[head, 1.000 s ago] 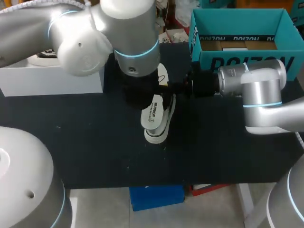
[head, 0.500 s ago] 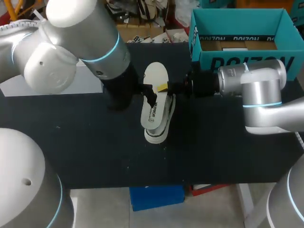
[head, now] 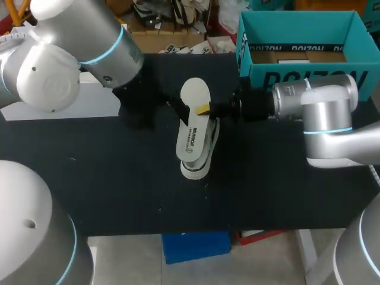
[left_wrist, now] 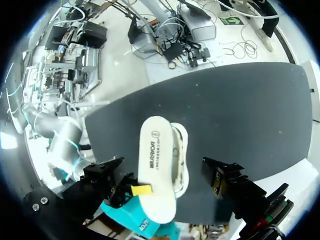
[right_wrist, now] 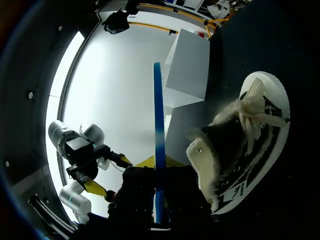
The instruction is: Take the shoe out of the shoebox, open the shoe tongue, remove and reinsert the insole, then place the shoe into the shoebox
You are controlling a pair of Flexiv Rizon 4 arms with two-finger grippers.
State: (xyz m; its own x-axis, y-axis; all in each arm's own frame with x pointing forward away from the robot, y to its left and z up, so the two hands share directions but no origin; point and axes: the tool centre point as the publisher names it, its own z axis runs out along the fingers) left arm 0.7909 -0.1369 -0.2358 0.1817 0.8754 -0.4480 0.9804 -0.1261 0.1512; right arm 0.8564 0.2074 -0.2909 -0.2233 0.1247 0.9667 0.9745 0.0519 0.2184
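A white shoe (head: 195, 155) stands upright mid-table on the black mat. Its white insole (head: 195, 102) is out of it, held about level above it. My right gripper (head: 208, 109) is shut on the insole's edge; in the right wrist view the insole (right_wrist: 158, 145) shows edge-on as a blue strip between the yellow tips, with the shoe (right_wrist: 240, 140) beside it. My left gripper (head: 176, 107) hangs open just left of the insole. In its own view its gripper (left_wrist: 162, 167) straddles the insole (left_wrist: 154, 170) and shoe (left_wrist: 179, 155) without touching. The teal shoebox (head: 300, 65) stands back right.
A white box (head: 59, 102) sits at the table's left, under my left arm. The teal shoebox is open, with brown card inside. Bare black mat (head: 119, 184) lies in front of the shoe up to the near edge.
My left arm has drawn back to the left and away from the shoe, uncovering the insole. The right gripper, the insole and the shoe have stayed where they were.
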